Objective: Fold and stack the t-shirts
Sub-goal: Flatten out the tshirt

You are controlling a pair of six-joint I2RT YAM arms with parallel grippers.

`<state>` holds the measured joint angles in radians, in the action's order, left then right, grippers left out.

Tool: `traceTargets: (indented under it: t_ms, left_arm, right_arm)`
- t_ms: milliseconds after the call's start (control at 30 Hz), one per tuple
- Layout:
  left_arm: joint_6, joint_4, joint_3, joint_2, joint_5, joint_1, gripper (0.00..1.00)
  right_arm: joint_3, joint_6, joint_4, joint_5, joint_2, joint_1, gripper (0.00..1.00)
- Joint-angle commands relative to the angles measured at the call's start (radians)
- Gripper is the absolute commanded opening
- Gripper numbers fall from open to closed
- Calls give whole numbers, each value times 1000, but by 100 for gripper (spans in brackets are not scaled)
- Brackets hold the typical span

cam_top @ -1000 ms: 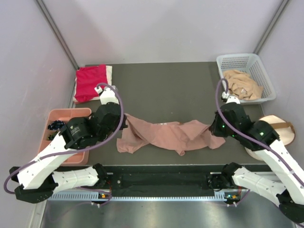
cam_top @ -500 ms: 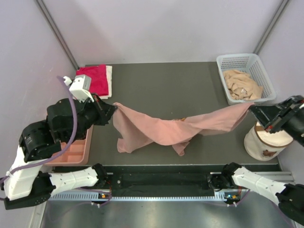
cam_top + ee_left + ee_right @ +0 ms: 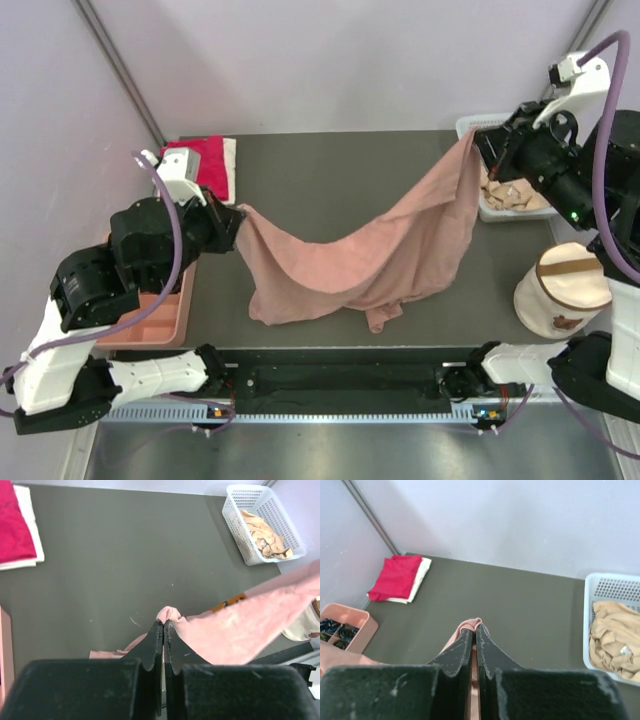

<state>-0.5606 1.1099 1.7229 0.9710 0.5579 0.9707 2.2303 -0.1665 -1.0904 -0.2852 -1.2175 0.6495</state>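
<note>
The dusty-pink t-shirt (image 3: pixel 370 260) hangs stretched between my two grippers above the dark table, its lower edge resting on the table near the front. My left gripper (image 3: pixel 236 218) is shut on its left corner (image 3: pixel 169 614). My right gripper (image 3: pixel 480 145) is shut on its right corner (image 3: pixel 471 625), raised high at the back right. A folded red t-shirt (image 3: pixel 195 165) lies on a white t-shirt (image 3: pixel 230 158) at the back left. A tan t-shirt (image 3: pixel 512 180) lies crumpled in the white basket (image 3: pixel 470 128).
A pink tray (image 3: pixel 150 325) with small dark items stands at the left front, partly under my left arm. The round cream bag with a brown strap (image 3: pixel 562 290) stands at the right. Grey walls close in the back and sides.
My right gripper has risen and swung back toward the basket, lifting the pink t-shirt's right corner high. The shirt has spread out between the grippers. My left gripper has risen too.
</note>
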Motion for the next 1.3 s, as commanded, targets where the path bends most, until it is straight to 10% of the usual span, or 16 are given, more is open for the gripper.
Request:
traceTargets:
  t_ms: [0,300,567,800,967,1133,1267]
  left_arm:
    - [73,-96,72,54,-50,-1,0]
    - [10,-53,-127,-72,-391,0,0]
    - [-24,-45,-77,-172,-471,-1,0]
    - [36,-256,-292,-161,-136,-1,0]
    - [227,-595,-424,97,79,-67,0]
    - [234,-823,-246,369,-314,-499,0]
    - [315,-685,353,685,-391,-590,0]
  right_arm:
    - [107,39,75,18,-1,-10,0]
    - [-187,-136,-68,430,255,-10,0]
    - [41,-240,-169,555,283,-11,0]
    - [-508,-170,131,248,386,-11,0]
    - [-701,-12,401,72,175,-121,0]
    - [-492,-1,606,280,-126,-428,0]
    - [98,4,427,409,-448,-510,0]
